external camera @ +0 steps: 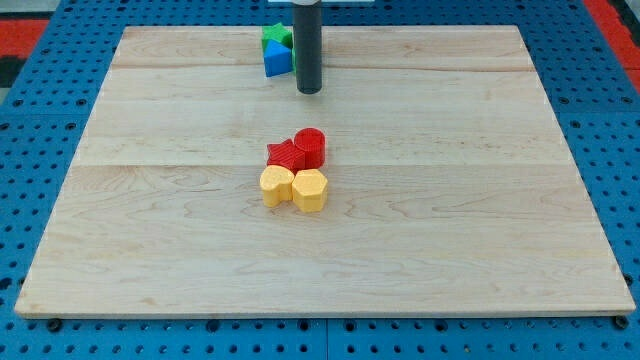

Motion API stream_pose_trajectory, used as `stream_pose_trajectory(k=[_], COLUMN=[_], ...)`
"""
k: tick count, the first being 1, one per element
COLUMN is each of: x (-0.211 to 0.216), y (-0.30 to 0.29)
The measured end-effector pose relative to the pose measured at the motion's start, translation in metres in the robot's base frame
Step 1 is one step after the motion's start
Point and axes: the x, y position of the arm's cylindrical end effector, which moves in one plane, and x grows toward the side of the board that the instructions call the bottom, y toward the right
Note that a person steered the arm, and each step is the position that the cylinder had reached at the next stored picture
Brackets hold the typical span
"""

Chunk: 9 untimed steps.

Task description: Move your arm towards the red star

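Observation:
The red star (284, 153) lies near the middle of the wooden board, touching a red cylinder (310, 147) on its right. My tip (309, 90) is at the end of the dark rod near the view's top, well above the red star and slightly to its right. The tip stands just right of a blue block (276, 59) and a green block (275, 37).
A yellow heart-like block (275, 186) and a yellow hexagonal block (311, 190) sit side by side just below the red star. The wooden board (150, 230) rests on a blue pegboard surface (40, 150) that surrounds it.

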Motion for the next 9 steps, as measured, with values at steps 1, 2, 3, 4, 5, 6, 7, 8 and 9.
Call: stream_pose_trajectory(k=[1, 2, 3, 4, 5, 6, 7, 8, 9], x=[0.0, 0.015, 0.042, 0.091, 0.122, 0.124, 0.124, 0.124, 0.124], y=[0.0, 0.005, -0.034, -0.074, -0.084, -0.082, -0.085, -0.085, -0.085])
